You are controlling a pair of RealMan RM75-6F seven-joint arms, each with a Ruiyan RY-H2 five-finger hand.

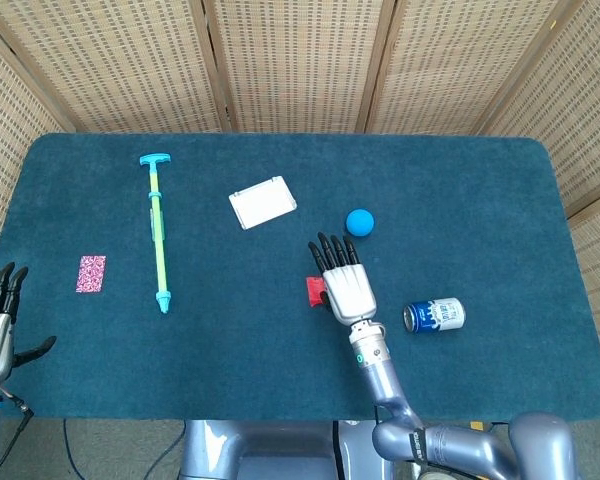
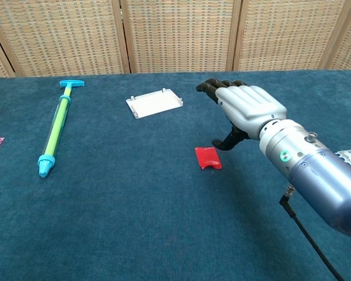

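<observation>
Bench (image 2: 134, 234): covered in matt, napped dark-teal cloth, carpet-like. Right hand (image 2: 248, 108): smooth silver-grey shell, satin sheen, with matt black fingers (image 2: 207, 88); forearm looked like brushed metal. Red piece (image 2: 207, 158): glossy plastic. Long pump (image 1: 158, 232): smooth plastic, green barrel translucent, cyan ends. White tray (image 1: 263, 202): smooth, semi-matt plastic. Blue ball (image 1: 359, 222): matt, possibly foam or rubber. Can (image 1: 434, 315): printed metal, shiny. Backdrop panels (image 1: 300, 60): woven cane in wooden frames.

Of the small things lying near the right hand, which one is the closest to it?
The small red piece is closest: it lies just beside the right hand, under its thumb side. The blue ball sits beyond the fingertips, and the can lies farther off on its side.
</observation>
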